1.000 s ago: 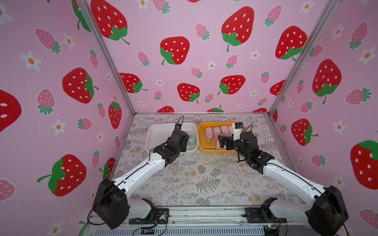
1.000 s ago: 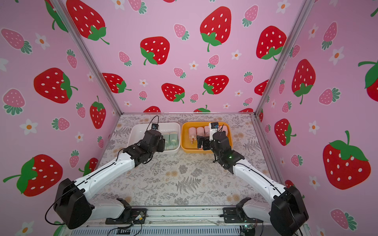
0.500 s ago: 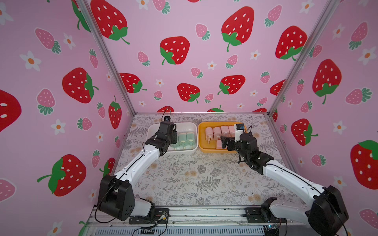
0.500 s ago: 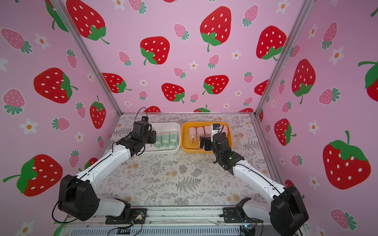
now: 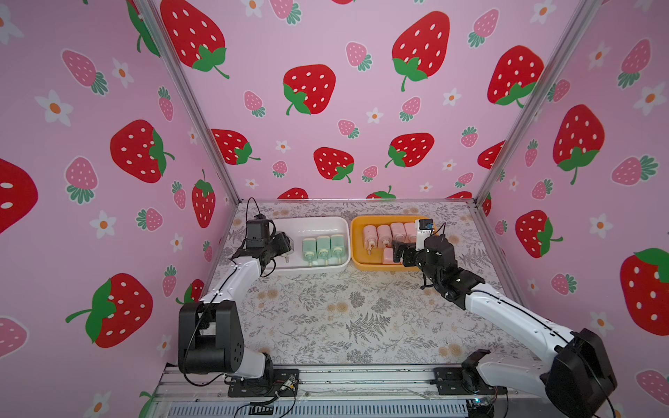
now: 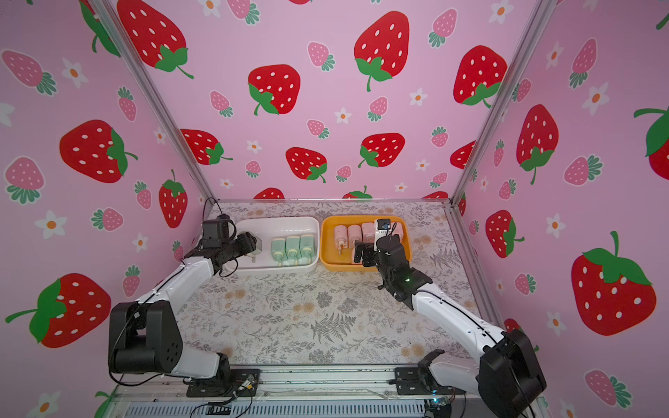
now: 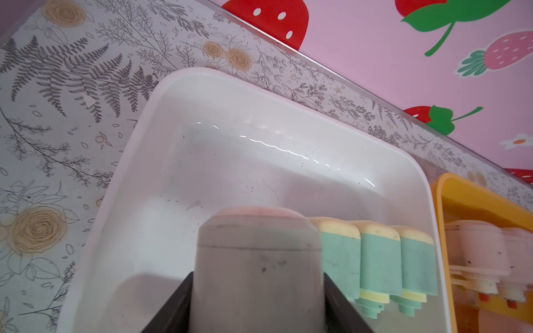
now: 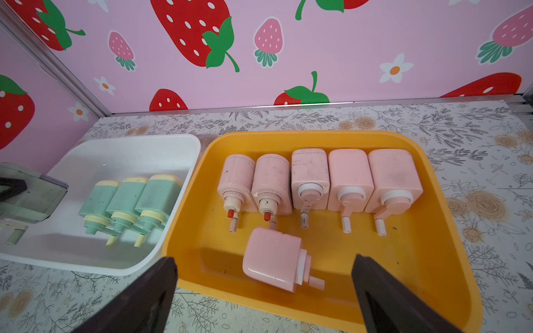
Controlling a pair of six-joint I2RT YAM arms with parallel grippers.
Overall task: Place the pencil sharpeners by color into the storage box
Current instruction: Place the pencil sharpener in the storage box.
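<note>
I see my left gripper [image 5: 284, 248] clasping a grey sharpener [image 7: 256, 259] over the white tray [image 5: 318, 221], my right gripper [image 8: 263, 259] gaping above a loose pink sharpener [image 8: 274, 253]

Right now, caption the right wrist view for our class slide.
Open right gripper frames a loose pink sharpener; five more line the yellow tray behind.

Worktop [image 5: 362, 318]: flat, covered in a floral print of grey ferns and tan roses. Two trays sit directly on it, near the back edge with a thin strip of print behind them. White tray [image 5: 311, 218] is left of centre, orange tray [image 5: 373, 267] right of centre. They're side by side, almost touching, long sides parallel to that edge.
</note>
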